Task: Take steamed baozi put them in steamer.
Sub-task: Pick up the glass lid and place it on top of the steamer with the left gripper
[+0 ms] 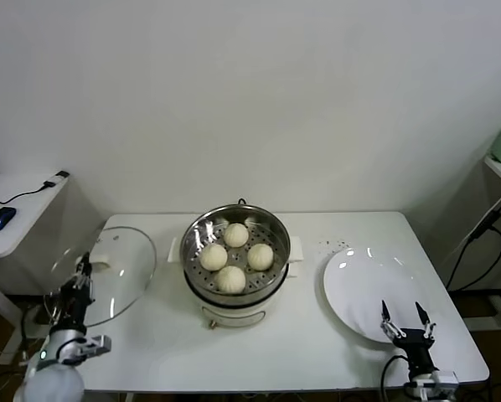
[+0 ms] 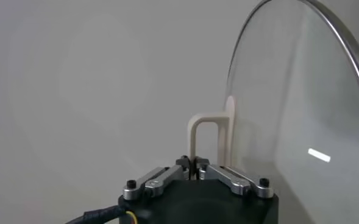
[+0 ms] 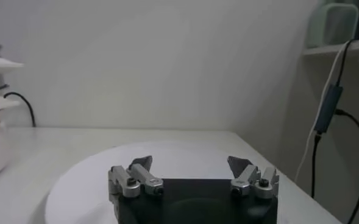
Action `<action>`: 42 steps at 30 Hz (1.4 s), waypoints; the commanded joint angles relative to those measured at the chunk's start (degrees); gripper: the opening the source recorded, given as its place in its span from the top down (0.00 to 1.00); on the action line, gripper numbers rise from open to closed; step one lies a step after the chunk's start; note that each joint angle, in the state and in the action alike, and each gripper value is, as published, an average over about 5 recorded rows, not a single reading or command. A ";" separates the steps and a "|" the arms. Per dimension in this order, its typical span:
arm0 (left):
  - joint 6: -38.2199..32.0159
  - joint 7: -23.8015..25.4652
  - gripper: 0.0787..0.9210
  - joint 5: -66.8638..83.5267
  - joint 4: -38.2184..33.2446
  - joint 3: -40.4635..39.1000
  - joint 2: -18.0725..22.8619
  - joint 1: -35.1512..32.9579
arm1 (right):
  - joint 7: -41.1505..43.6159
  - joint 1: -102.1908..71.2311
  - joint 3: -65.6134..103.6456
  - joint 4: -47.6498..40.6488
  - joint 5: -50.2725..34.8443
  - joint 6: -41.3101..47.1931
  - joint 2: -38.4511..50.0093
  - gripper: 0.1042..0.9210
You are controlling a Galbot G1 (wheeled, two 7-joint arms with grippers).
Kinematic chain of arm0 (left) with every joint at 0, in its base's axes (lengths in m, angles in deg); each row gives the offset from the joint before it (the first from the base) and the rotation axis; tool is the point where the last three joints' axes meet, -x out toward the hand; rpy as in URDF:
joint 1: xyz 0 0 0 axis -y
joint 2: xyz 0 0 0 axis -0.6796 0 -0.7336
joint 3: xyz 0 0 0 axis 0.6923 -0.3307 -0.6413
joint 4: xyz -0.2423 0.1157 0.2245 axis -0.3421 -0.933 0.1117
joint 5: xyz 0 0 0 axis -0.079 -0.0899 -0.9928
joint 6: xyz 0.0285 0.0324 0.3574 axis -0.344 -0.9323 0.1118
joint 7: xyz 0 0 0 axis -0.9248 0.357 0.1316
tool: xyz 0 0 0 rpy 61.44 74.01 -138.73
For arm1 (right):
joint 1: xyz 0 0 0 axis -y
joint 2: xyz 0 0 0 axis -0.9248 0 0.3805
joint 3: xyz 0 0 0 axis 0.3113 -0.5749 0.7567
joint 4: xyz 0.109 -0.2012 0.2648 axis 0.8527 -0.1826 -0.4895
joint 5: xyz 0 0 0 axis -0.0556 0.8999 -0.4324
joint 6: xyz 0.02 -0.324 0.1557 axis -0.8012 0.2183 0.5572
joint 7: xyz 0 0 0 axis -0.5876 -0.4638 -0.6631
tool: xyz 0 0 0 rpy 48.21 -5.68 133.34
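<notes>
4 baozi [image 1: 235,256] sit in steamer [image 1: 277,237], ctr of worktop [image 1: 301,335] — on the perforated tray, none on white plate [image 1: 359,285] to the right. Left tool [image 1: 83,272] at worktop's left edge, fingers closed tight on the cream handle [image 2: 206,134] of glass lid [image 1: 116,272], lid held tilted. Right tool [image 1: 406,321] at near edge of plate — fingers spread wide, holding nothing.
</notes>
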 commanded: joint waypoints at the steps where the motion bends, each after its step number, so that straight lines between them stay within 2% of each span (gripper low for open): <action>1: 6.65 8.51 0.94 6.43 -11.79 1.32 -2.98 -1.81 | -2.17 -0.30 0.56 1.32 3.95 2.20 0.04 0.12; 7: 14.48 12.88 0.94 5.63 -17.07 -4.89 -5.95 2.66 | -2.63 -0.15 0.24 1.94 4.99 2.59 -0.36 0.12; 11: 19.57 15.05 0.94 0.55 -20.22 -13.16 -5.21 4.36 | -2.82 -0.04 -0.26 2.54 5.86 2.56 -0.99 0.12; 15: 23.73 17.35 0.94 -5.90 -21.50 -21.93 -2.02 7.71 | -2.85 -0.08 -0.45 2.85 6.29 2.59 -1.35 0.12; 25: 27.80 20.95 0.94 -19.95 -15.11 -37.57 7.55 16.10 | -2.95 -0.90 -0.01 3.03 6.28 1.88 -1.83 0.12; 35: 29.40 21.67 0.94 -24.59 -8.01 -43.75 14.37 18.80 | -3.04 -2.15 0.49 3.44 6.27 1.03 -2.42 0.12; 42: 29.82 21.24 0.94 -27.02 -4.17 -45.18 17.32 19.64 | -3.27 -2.49 0.87 3.31 6.17 0.44 -2.58 0.12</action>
